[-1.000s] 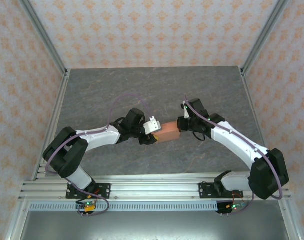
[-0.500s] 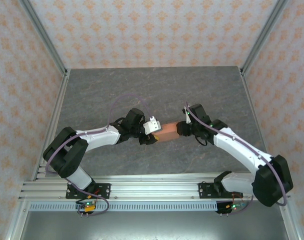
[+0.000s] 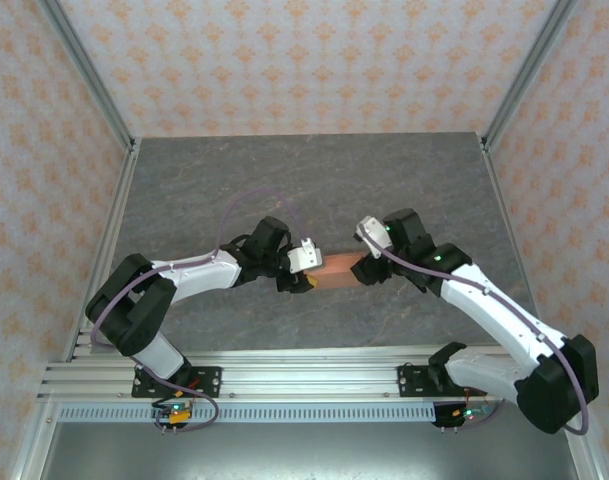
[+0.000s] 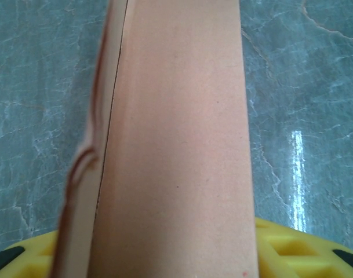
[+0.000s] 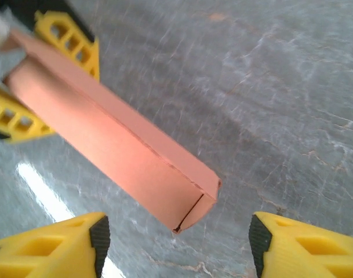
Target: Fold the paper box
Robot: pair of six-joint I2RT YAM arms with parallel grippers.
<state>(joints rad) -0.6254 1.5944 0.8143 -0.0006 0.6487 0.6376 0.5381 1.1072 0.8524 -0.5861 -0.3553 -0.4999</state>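
Note:
The paper box (image 3: 337,270) is a closed salmon-orange flat rectangular box held above the grey table. My left gripper (image 3: 311,270) is shut on its left end; in the left wrist view the box (image 4: 170,145) runs straight out from between the yellow fingers (image 4: 292,246). My right gripper (image 3: 365,268) is open just off the box's right end. In the right wrist view the box (image 5: 115,145) shows its tucked end flap, with my right gripper (image 5: 176,243) standing apart from it and the left gripper's yellow fingers (image 5: 69,37) clamping the far end.
The grey marbled table (image 3: 314,180) extends behind and to both sides. Metal frame posts (image 3: 104,110) and patterned walls enclose it. An aluminium rail (image 3: 304,375) carrying the arm bases runs along the near edge.
My right gripper has let go of the box's right end and opened, and the right arm has swung back and turned. The left gripper kept the box, which sank slightly.

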